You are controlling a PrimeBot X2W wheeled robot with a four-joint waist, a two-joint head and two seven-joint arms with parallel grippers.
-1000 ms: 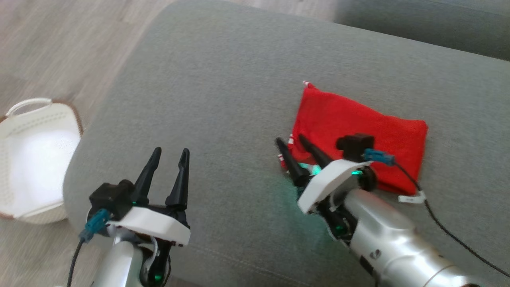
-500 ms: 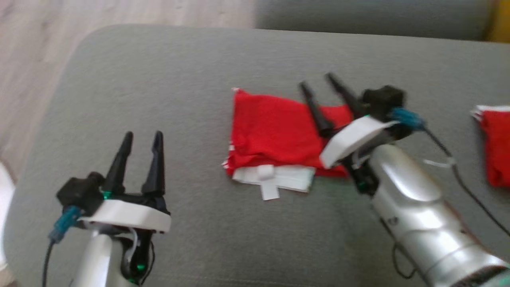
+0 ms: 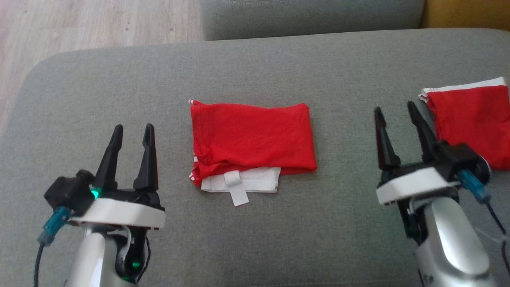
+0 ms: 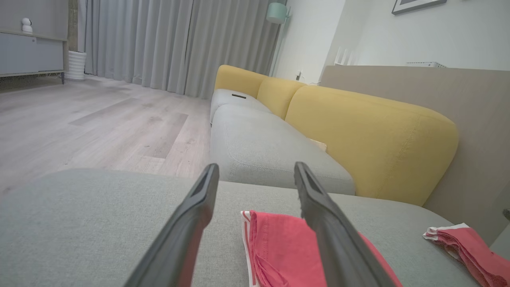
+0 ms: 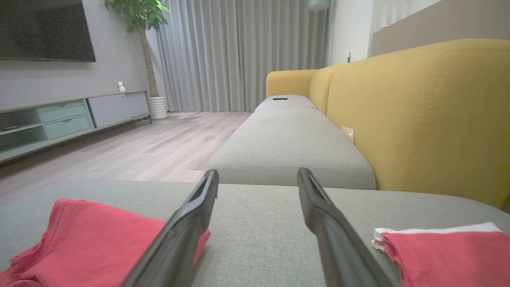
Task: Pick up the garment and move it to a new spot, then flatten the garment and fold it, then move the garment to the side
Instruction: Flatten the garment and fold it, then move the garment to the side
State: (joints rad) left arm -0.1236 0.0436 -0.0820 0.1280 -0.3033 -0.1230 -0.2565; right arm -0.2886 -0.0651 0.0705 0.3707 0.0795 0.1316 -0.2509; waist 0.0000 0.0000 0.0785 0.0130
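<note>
Head view, garment (image 3: 251, 137): a red garment is seen folded into a flat rectangle in the middle of a grey cushion (image 3: 279, 67). A white layer (image 3: 255, 184) with a small tab is shown along its near edge.
Head view, left end effector (image 3: 133, 128): it is held over the cushion to the left of the garment and apart from it. Its fingers are parted and nothing is gripped.
Head view, right end effector (image 3: 393, 107): it is held to the right of the garment and apart from it. Its fingers are parted and empty, and it is slightly blurred.
Head view, second red garment (image 3: 470, 119): it is laid folded at the far right, just beyond the right end effector, and is cut off by the picture's edge.
Left wrist view, left end effector (image 4: 256, 167): two dark fingers are seen spread wide. The garment (image 4: 275, 247) is partly covered by the right-hand finger.
Left wrist view, surroundings: a yellow sofa back (image 4: 370, 135) and a wooden floor (image 4: 99, 119) are shown.
Right wrist view, right end effector (image 5: 258, 172): its fingers are spread, with bare cushion seen between them. The garment (image 5: 91, 235) is at lower left and the second red garment (image 5: 446, 251) at lower right.
</note>
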